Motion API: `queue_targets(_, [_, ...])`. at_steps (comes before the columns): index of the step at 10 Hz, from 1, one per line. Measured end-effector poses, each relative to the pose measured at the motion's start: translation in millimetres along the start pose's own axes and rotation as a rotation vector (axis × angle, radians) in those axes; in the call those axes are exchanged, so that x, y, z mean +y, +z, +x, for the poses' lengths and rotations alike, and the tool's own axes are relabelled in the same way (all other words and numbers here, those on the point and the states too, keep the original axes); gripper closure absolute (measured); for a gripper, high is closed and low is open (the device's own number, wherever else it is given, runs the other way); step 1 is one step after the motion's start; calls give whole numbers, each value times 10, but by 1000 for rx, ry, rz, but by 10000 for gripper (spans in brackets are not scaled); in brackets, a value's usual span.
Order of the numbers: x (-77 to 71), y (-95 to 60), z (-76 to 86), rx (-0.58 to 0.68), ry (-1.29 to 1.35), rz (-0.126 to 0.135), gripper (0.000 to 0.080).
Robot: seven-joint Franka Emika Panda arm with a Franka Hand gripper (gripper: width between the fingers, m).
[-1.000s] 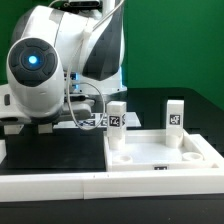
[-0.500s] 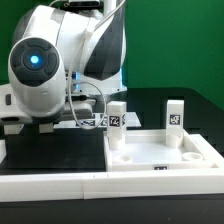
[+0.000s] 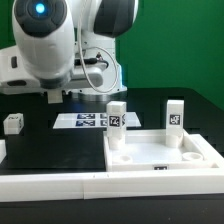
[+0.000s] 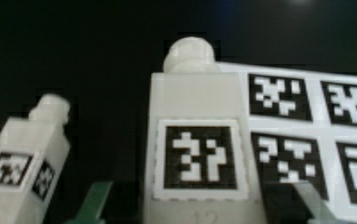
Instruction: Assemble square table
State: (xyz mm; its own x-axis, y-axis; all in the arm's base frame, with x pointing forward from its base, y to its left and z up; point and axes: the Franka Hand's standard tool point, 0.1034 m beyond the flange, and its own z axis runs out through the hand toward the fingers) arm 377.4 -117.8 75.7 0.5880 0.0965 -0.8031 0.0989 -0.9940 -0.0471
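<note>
Claw is clamped on a short white blocky tagged plastic leg, arm up at 11 o'clock in the exterior view. The white square plastic slab with raised rim sits at 5 o'clock, with two standing legs at its far corners. Go for a near-corner socket, which looks free. Keep your leg plumb, centre it, lower it straight, and stay clear of the standing legs.

No letters or brand names are legible anywhere, just a faint number, apparently "12", near the bottom of the close leg. The only other signs are black-and-white square code tags: one on the close leg, one on the standing leg, one on its neighbour, one on the slab's front rim, one on the loose block at the left, and several printed on the marker board.
</note>
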Motion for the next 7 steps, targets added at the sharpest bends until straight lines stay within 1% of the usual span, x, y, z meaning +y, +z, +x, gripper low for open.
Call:
queue_targets(2, [-1, 6, 7, -1, 0, -1, 508])
queue_targets(3, [11, -43, 99, 63, -5, -4, 508])
queue_targets(4, [-3, -139, 187, 153, -6, 4, 508])
queue_targets(5, [-35, -255, 178, 212, -12, -6, 508])
queue_targets(6, [-36, -452, 172, 284, -14, -15, 508])
queue_targets(7, [-24, -584, 157, 326, -11, -13, 508])
